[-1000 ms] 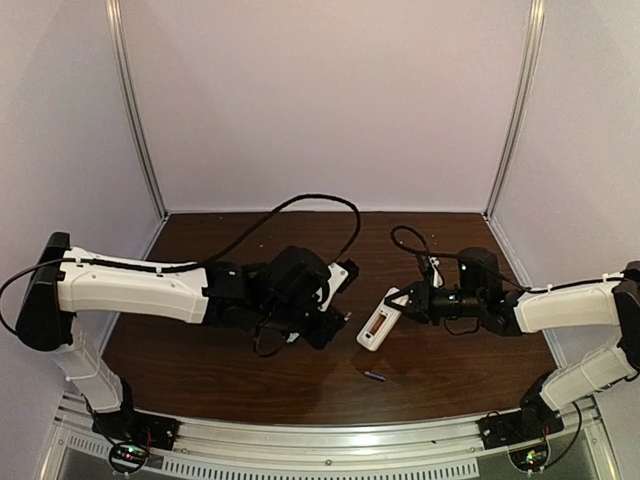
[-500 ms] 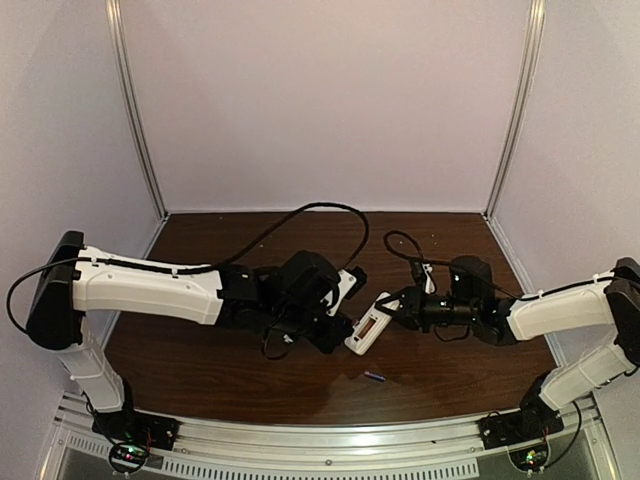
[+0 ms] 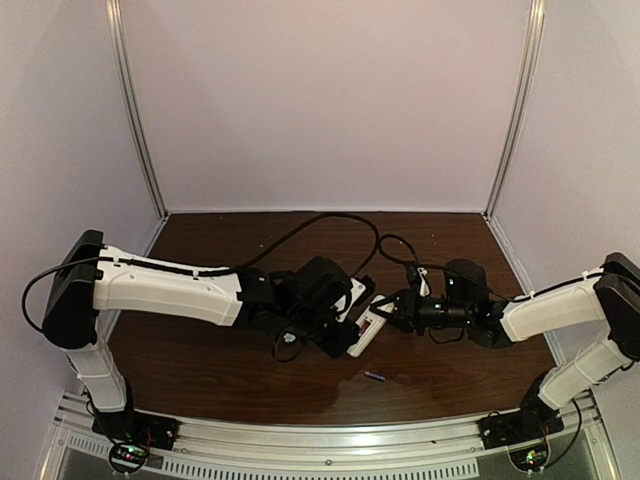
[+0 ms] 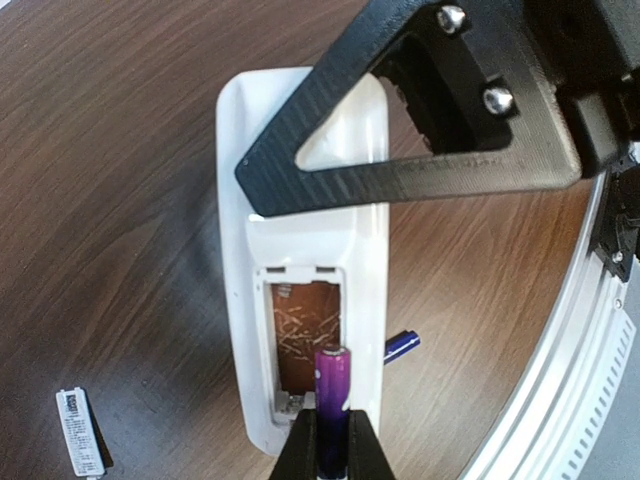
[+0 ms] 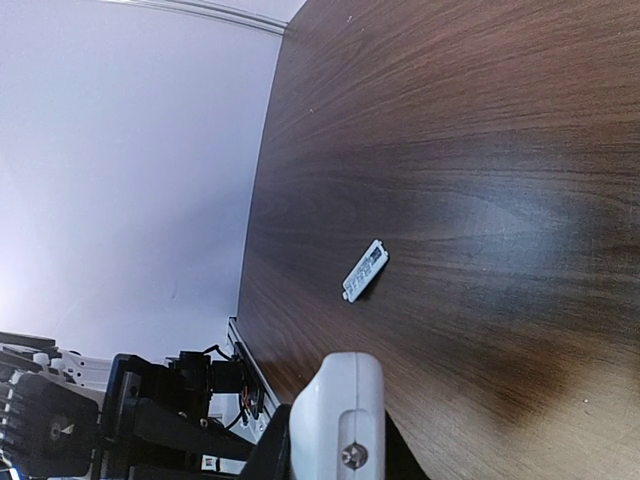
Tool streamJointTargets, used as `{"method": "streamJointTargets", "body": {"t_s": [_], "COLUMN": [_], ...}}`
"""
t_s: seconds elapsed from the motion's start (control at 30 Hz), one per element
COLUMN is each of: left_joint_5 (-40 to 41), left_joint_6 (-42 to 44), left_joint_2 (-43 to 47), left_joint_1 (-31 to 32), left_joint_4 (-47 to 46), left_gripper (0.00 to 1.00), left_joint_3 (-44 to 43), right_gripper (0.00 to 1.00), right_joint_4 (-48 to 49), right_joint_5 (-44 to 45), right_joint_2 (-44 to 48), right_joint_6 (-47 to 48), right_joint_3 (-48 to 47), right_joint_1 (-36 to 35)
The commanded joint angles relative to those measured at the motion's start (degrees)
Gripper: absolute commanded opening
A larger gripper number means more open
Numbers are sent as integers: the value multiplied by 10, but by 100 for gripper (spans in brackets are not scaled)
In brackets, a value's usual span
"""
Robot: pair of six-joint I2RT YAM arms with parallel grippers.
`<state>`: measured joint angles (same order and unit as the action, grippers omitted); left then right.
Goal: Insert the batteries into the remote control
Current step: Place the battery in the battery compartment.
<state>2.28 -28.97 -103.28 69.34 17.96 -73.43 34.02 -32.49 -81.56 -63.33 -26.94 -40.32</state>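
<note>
From above, the left pincer (image 3: 352, 340) and the right pincer (image 3: 388, 312) meet over the middle of the table (image 3: 200, 360), with the remote (image 3: 368, 327) between them, clamped at its far end by the right pincer. A loose battery (image 3: 374, 377) lies on the wood nearer the arm bases than both pincers. In the left wrist view, the left pincer (image 4: 330, 447) is closed on a purple battery (image 4: 333, 385), whose tip sticks out past the fingertips over the near end of the remote's (image 4: 365, 260) open reddish compartment (image 4: 300, 335). Beyond it, a black finger (image 4: 400, 185) of the right pincer crosses the remote's back. The loose battery (image 4: 402, 344) lies just right of the remote, and a small white cover (image 4: 78, 445) lies well to the left. In the right wrist view, the right pincer (image 5: 335, 458) grips the white end of the remote (image 5: 340, 415), and the cover (image 5: 365, 270) lies on the table beyond it.
</note>
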Motion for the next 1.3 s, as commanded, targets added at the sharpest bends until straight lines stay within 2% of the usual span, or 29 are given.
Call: {"method": "streamJointTargets", "body": {"t_s": [0.0, 0.7, 1.0, 1.17, 1.27], "left_joint_5": [2, 26, 22, 24, 24], "left_joint_6": [-7, -43, -45, -51, -51], "left_joint_2": [-11, -54, -67, -71, -70], "left_joint_1": [0, -21, -23, -27, -27], "left_joint_4": [5, 75, 77, 78, 79], "left_gripper": [0, 0, 1, 5, 14], "left_joint_3": [-20, -55, -70, -72, -72], "right_gripper": [0, 0, 0, 0, 0], "right_joint_4": [25, 33, 102, 127, 120], "right_joint_5": [9, 15, -18, -26, -26], "right_joint_2": [-6, -8, -53, -71, -70], "right_joint_6": [-6, -5, -43, -64, -67], "right_joint_3": [-2, -1, 2, 1, 1], "right_joint_1": [-7, -11, -17, -22, -22]}}
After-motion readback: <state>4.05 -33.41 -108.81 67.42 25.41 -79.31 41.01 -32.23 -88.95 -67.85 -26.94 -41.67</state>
